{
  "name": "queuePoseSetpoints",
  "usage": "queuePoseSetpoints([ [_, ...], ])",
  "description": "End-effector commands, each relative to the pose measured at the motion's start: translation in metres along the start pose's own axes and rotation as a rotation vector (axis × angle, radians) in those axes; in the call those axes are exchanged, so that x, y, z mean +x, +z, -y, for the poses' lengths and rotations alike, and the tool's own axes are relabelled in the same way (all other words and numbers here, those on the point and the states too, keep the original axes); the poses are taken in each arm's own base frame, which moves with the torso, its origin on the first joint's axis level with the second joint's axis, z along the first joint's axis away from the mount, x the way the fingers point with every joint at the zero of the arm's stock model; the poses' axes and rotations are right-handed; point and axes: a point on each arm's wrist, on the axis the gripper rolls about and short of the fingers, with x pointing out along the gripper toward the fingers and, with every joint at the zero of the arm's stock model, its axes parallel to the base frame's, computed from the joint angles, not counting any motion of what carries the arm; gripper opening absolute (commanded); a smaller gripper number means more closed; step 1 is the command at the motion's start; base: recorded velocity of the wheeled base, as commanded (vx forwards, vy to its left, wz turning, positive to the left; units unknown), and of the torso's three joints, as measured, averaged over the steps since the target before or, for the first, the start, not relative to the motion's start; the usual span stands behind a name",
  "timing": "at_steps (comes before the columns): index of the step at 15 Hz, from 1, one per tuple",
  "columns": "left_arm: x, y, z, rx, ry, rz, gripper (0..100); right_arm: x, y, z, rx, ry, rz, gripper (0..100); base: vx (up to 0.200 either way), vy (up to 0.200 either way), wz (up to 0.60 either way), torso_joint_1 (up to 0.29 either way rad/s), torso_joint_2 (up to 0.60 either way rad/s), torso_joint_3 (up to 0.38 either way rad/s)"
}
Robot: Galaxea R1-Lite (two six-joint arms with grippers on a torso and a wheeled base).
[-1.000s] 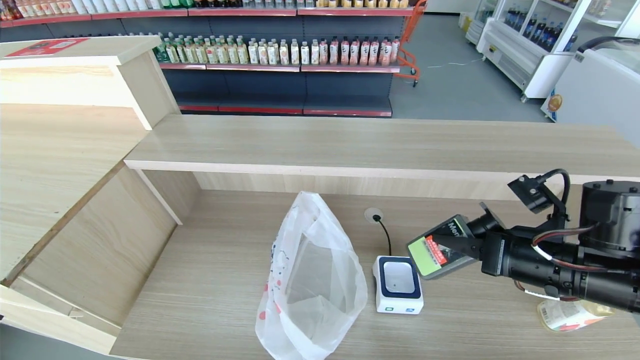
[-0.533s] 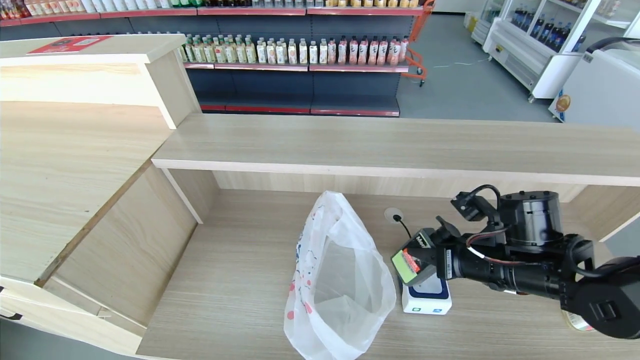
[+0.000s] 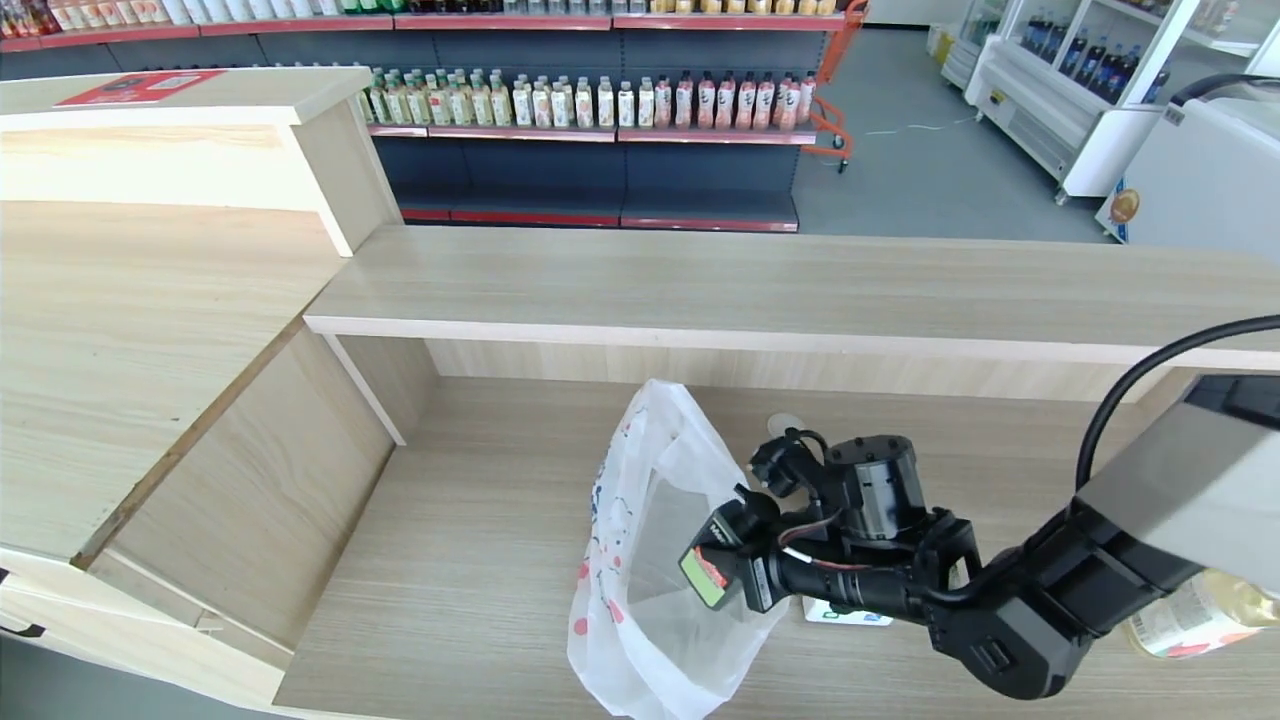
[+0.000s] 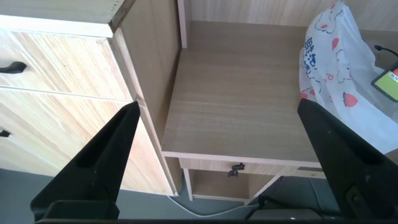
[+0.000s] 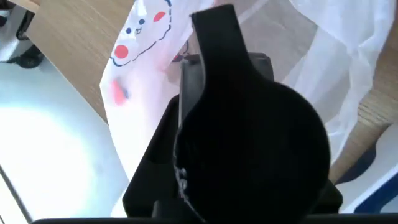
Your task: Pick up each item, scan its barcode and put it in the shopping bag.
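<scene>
A white plastic shopping bag [image 3: 650, 520] with red and blue prints stands open on the lower counter [image 3: 480, 560]. My right gripper [image 3: 738, 560] is shut on a small dark box [image 3: 704, 578] with a green and red label and holds it in the bag's mouth. The right wrist view has a black finger [image 5: 214, 37] against the box, with the bag [image 5: 336, 50] around it. The white scanner [image 3: 845, 612] sits just right of the bag, mostly hidden by my right arm. My left gripper [image 4: 219, 106] hangs open off the counter's front left corner, with the bag [image 4: 339, 56] far off.
A bottle [image 3: 1195, 615] with a pale label lies on the counter at the far right, under my right arm. A raised wooden ledge [image 3: 800, 290] runs behind the counter. A side panel [image 3: 250, 490] closes the left end. Drawers [image 4: 56, 112] stand below at the left.
The camera shifted after the first frame. My right arm carried the box leftward from over the scanner into the bag's mouth.
</scene>
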Motion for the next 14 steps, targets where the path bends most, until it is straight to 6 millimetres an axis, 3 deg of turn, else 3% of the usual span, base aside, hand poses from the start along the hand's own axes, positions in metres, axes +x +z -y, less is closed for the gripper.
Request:
queuePoseSetpoints([
  [1, 0.0, 0.0, 0.0, 0.0, 0.0, 0.001, 100, 0.027, -0.019, -0.004, -0.075, 0.018, -0.047, 0, 0.0, 0.0, 0.0, 0.0, 0.0, 0.0],
  [10, 0.0, 0.0, 0.0, 0.0, 0.0, 0.001, 100, 0.059, -0.034, 0.0, -0.292, 0.024, 0.002, 0, 0.0, 0.0, 0.0, 0.0, 0.0, 0.0],
  [11, 0.0, 0.0, 0.0, 0.0, 0.0, 0.001, 100, 0.059, -0.033, -0.001, -0.299, 0.027, 0.006, 100, 0.0, 0.0, 0.0, 0.0, 0.0, 0.0],
  [14, 0.0, 0.0, 0.0, 0.0, 0.0, 0.001, 100, 0.051, -0.013, -0.004, -0.17, 0.03, 0.061, 100, 0.0, 0.0, 0.0, 0.0, 0.0, 0.0],
])
